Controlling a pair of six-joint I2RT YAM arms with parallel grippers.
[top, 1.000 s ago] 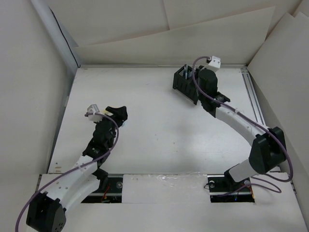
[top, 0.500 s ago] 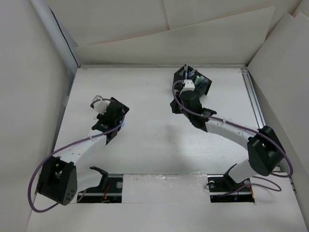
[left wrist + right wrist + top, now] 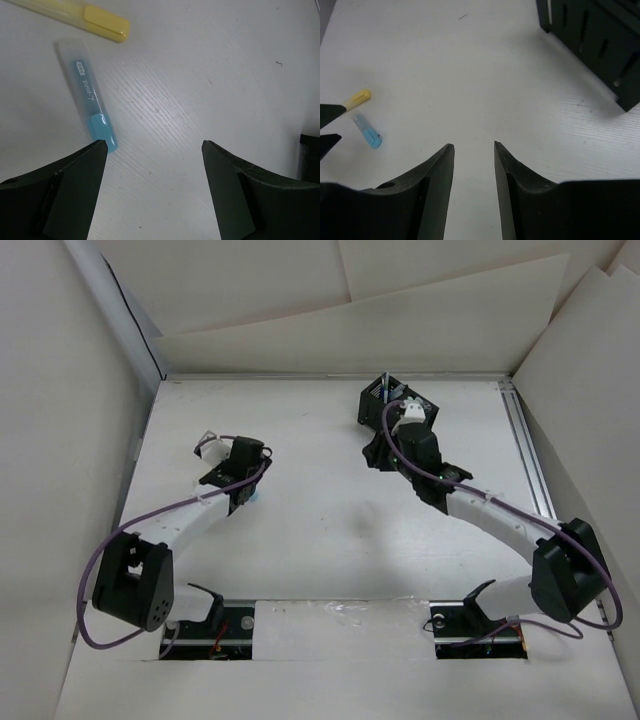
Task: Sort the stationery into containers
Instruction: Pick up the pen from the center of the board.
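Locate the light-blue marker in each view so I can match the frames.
Top external: light-blue marker is just a blue speck at the left gripper's near edge, left of centre.
Left wrist: marker upper left, blue cap beside the left-hand finger.
Right wrist: marker far left, mid-height.
Shared landmark: yellow marker, just above it in both wrist views.

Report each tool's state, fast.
Left tool: open, holding nothing; the light-blue marker lies beside one finger.
Right tool: open with a narrow gap, holding nothing.
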